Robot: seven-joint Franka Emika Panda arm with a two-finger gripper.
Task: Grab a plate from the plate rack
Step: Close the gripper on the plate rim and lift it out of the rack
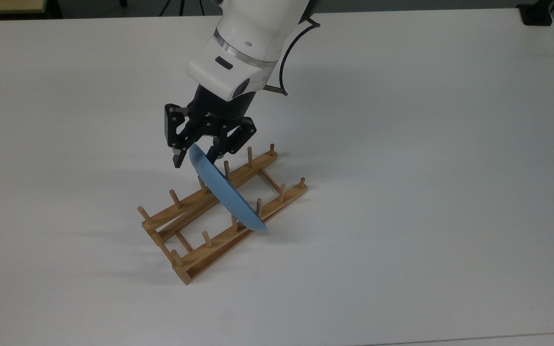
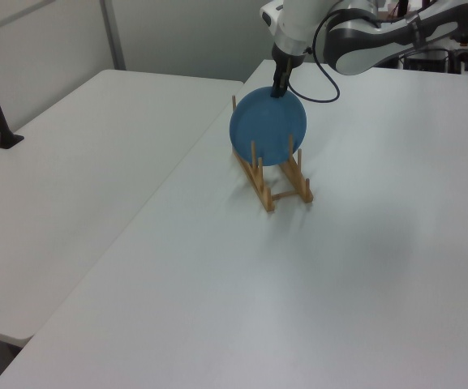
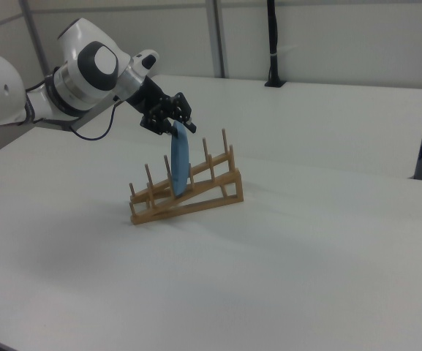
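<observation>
1. Plate: upright on edge in plate rack, mid-table.
2. Gripper: fingers spread, straddling the plate's top rim, far side.
3. Advice: close squarely on the rim; lift straight, clear of pegs.

You've got a plain matte blue plate, no pattern, same blue on face & rim. Plate rack is light-brown wood, pegs & rails alike. Gripper at the plate's 12 o'clock edge is black w/ small pale screw dots; arm behind it is white, w/ a black cable. Table is plain white. Far wall in the right view reads pale grey-green.
</observation>
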